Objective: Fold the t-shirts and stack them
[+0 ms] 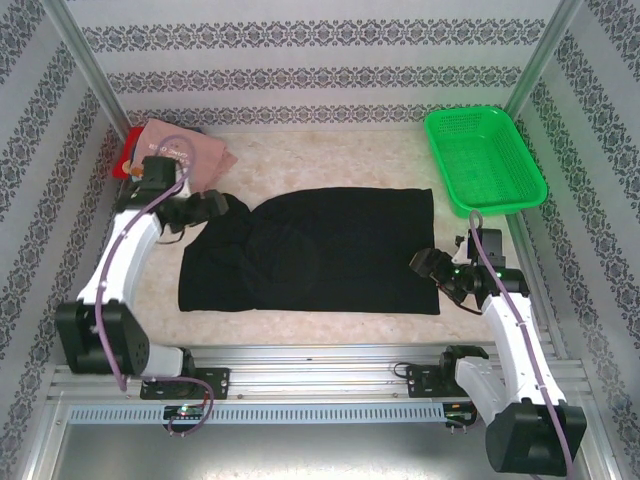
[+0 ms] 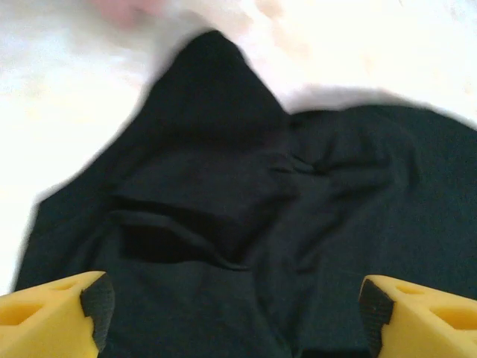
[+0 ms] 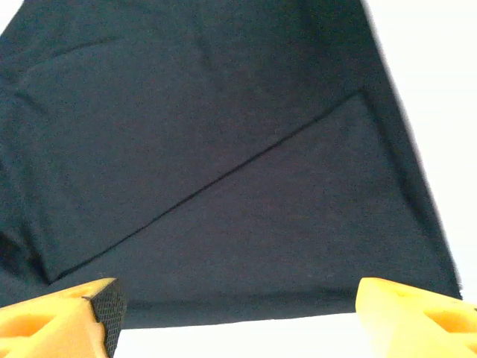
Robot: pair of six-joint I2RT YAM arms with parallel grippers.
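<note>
Top view. The black t-shirt [image 1: 310, 255] lies spread in the middle of the surface [image 1: 330, 160], roughly a wide rectangle. Its right and near edges are straight, and its left end is bunched and uneven. The left pincer [image 1: 215, 205] hangs over that bunched far-left corner. The right pincer [image 1: 435, 265] sits at the shirt's near-right edge. In the far-left corner the pink t-shirt [image 1: 190, 150] lies on top of the red t-shirt [image 1: 128, 152]. Both look like compact bundles there. The green basket [image 1: 485, 112] stands at the far right, only a small gap from the black shirt's far-right corner.

Left wrist view. The yellow fingers [image 2: 52, 313] stand wide apart, with nothing between the pads. The left pincer is open and grips nothing. Below it the black cloth is rumpled, with overlapping flaps and a peak pointing away from me.

Right wrist view. The fingers [image 3: 59, 317] are spread just as wide, so the right pincer is also open with nothing held. The cloth here is flat and smooth. One long diagonal edge crosses it where a layer lies doubled over, and the near hem is straight just ahead of the pads.

Progress, my reading. Pink and red appear folded and stacked already. The black shirt seems part-way: one layer is turned in, and the left side is untidy. Left to do: finish its folds and put it on the pile at far left.
</note>
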